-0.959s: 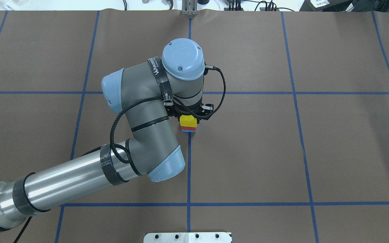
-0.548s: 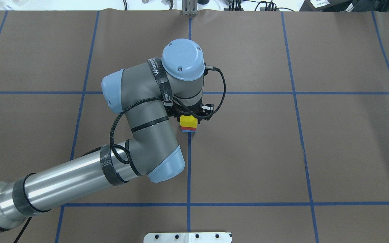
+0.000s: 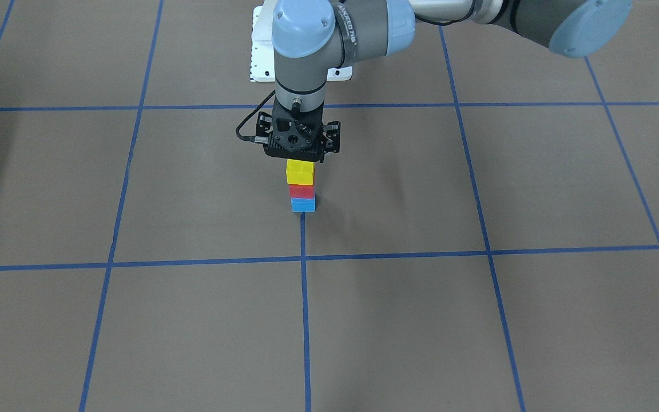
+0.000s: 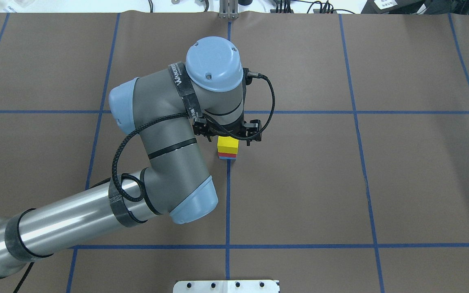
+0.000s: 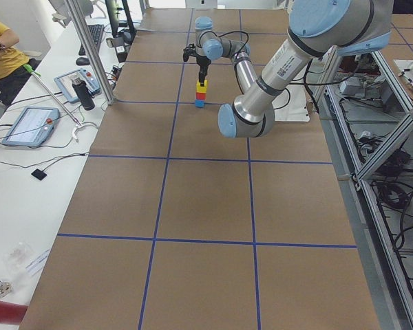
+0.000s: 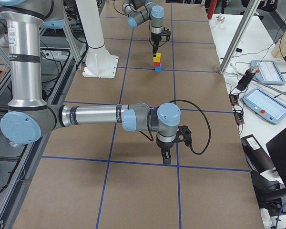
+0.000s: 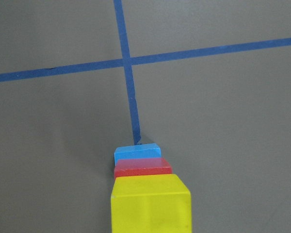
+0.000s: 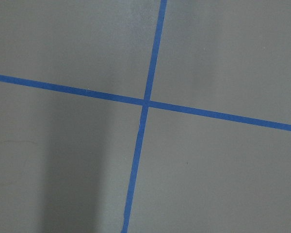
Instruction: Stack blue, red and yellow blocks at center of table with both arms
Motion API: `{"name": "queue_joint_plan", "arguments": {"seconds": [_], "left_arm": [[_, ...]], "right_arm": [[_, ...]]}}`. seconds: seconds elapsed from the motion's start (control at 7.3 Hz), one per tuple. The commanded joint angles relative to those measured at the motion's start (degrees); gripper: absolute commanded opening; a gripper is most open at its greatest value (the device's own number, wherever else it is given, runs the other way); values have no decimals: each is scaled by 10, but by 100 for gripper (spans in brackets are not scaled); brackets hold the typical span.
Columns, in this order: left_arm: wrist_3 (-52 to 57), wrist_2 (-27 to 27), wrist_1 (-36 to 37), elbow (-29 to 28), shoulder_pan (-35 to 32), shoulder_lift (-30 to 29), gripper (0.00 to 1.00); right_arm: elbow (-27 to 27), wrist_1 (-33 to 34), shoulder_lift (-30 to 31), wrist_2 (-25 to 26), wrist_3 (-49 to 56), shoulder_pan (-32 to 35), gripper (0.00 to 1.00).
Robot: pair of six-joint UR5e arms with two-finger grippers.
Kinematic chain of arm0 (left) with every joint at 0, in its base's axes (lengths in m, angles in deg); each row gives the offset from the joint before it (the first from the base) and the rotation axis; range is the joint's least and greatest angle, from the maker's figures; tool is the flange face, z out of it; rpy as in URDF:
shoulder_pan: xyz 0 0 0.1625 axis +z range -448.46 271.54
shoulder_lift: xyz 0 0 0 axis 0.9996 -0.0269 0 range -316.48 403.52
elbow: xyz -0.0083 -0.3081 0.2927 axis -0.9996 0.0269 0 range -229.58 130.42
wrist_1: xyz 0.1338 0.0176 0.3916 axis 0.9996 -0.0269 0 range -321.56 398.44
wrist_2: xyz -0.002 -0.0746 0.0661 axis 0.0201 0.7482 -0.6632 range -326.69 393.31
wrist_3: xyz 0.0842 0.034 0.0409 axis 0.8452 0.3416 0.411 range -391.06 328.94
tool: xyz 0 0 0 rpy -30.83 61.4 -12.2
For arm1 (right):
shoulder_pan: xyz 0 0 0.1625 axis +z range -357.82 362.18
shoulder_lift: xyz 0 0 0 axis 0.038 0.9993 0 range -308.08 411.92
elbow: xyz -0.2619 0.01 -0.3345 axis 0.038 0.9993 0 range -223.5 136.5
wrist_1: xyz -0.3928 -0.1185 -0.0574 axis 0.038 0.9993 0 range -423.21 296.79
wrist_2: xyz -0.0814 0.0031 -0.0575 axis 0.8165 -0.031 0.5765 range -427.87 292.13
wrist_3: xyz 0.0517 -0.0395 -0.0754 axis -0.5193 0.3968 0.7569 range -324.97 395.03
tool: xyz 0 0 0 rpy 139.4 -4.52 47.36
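The yellow block (image 3: 300,172) is seen atop the red block (image 3: 301,191) and blue block (image 3: 303,205) on the centre tape line (image 3: 304,297), directly beneath the left gripper (image 3: 298,151), whose fingers are wide open; the right gripper (image 6: 166,157), whose finger spread cannot be told, is parked well apart, so the left arm is judged nearer.

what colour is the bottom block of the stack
Blue: the bottom block shows best in the exterior front-facing view.

Brown worktop (image 8: 223,58) fills view. Two blue tape lines (image 8: 145,103) cross near middle. Soft dark shadow (image 8: 68,170) at left.
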Motion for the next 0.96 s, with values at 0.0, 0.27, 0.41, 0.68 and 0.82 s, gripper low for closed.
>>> {"name": "queue_joint_plan", "arguments": {"seconds": [0.0,0.27,0.41,0.68,0.82], "left_arm": [[84,4,81,153,-42,87,100],[241,67,87,266,-143,238,100],[363,119,85,273,-214,297,100],[572,174,78,266,-349,416,100],[625,175,77,266,-402,473,100]], "right_arm": [[0,0,0,0,0,0,100],[0,0,2,0,1,0,100],[0,0,3,0,1,0,100],[0,0,4,0,1,0,100],[0,0,6,0,2,1,100]]}}
